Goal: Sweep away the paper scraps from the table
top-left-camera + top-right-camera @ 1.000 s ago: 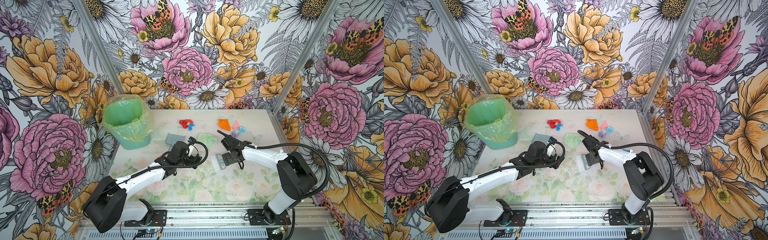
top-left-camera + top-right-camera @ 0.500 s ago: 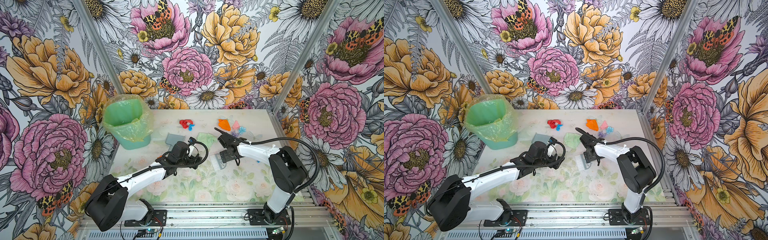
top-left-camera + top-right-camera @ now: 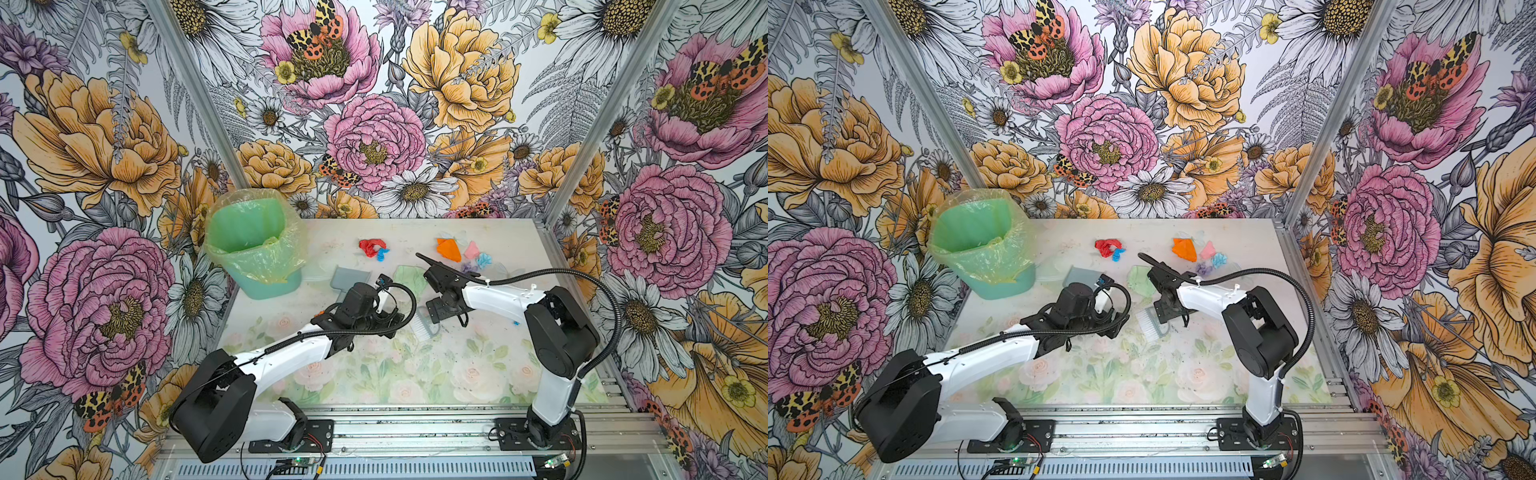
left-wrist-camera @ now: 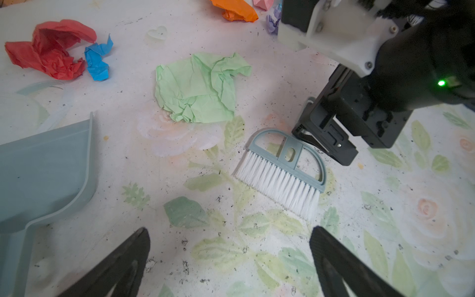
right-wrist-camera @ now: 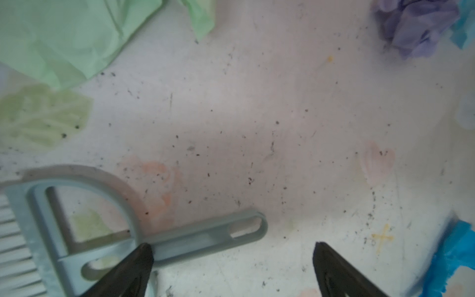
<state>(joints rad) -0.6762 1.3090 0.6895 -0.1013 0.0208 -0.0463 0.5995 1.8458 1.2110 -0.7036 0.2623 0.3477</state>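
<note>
Paper scraps lie at the back of the table (image 3: 478, 374): a red wad (image 3: 371, 247) with a blue bit (image 3: 382, 254), an orange one (image 3: 449, 249), pink (image 3: 472, 250), light blue (image 3: 484, 260), lilac (image 5: 416, 28), and a flattened pale green piece (image 4: 198, 87). My right gripper (image 5: 232, 248) is open and low over the grey brush's handle (image 5: 205, 239), one fingertip (image 5: 144, 253) at the handle's base. My left gripper (image 4: 228, 234) is open over bare table, just short of the brush bristles (image 4: 277, 180), holding nothing.
A grey-blue dustpan (image 4: 43, 174) lies flat beside the left gripper. A green bin with a yellow liner (image 3: 253, 245) stands at the back left. Another blue scrap (image 5: 452, 257) lies near the right gripper. Flowered walls close in three sides.
The right arm has folded up and its gripper has shifted left, closer over the brush handle. The left arm has barely moved, and the brush has shifted a little left. Both grippers stayed open.
</note>
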